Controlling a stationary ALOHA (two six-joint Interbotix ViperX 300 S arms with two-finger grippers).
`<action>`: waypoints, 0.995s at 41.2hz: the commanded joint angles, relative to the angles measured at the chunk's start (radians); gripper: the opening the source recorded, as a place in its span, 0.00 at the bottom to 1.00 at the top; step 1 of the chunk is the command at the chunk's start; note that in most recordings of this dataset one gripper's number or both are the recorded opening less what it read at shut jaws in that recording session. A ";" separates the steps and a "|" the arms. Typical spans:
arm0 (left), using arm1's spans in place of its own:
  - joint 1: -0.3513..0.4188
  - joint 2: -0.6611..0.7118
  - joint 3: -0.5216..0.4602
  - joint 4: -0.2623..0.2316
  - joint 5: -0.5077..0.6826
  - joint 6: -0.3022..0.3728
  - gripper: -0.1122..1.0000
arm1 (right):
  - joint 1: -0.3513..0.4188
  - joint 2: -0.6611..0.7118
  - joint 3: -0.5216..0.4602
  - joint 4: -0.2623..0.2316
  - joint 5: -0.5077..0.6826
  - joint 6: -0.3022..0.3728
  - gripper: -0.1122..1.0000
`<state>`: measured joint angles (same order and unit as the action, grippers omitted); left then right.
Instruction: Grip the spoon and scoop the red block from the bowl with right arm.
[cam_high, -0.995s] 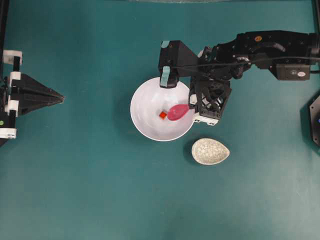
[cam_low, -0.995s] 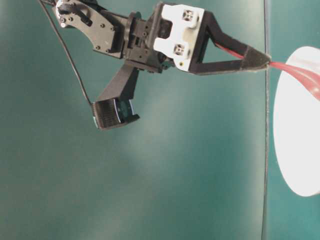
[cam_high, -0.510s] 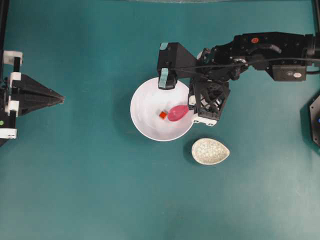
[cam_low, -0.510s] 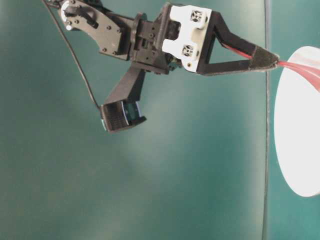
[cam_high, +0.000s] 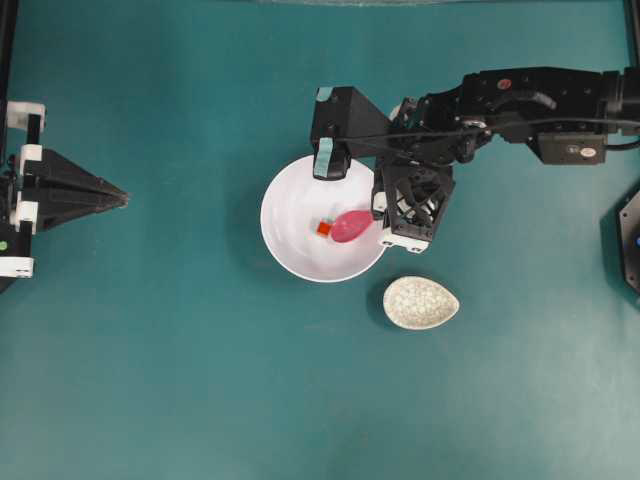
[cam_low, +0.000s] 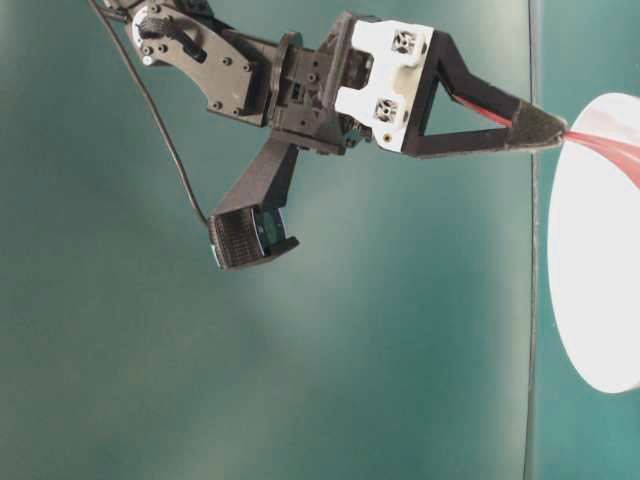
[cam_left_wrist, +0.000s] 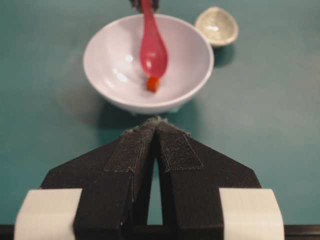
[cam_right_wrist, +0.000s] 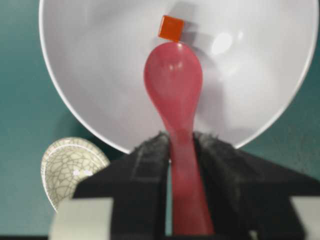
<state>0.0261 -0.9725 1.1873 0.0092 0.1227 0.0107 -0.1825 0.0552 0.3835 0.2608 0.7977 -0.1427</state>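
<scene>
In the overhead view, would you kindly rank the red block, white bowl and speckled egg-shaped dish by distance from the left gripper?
1. Large white bowl, its near rim toward the left gripper.
2. Tiny red block, inside the bowl.
3. Speckled egg-shaped dish, beyond the bowl.

You had open table left of the bowl (cam_high: 290, 255); the right arm (cam_high: 520, 95) and dish (cam_high: 421, 302) crowded its right side.
</scene>
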 joint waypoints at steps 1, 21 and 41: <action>0.002 0.005 -0.012 0.002 -0.005 0.002 0.10 | 0.003 -0.009 -0.025 -0.002 -0.008 0.002 0.33; 0.002 0.005 -0.012 0.002 -0.008 0.002 0.10 | 0.012 0.014 -0.040 -0.002 -0.048 0.003 0.33; 0.002 0.003 -0.014 0.002 -0.012 0.002 0.10 | 0.014 0.044 -0.087 -0.002 -0.087 0.003 0.33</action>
<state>0.0261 -0.9725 1.1873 0.0077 0.1212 0.0123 -0.1703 0.1120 0.3252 0.2608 0.7194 -0.1411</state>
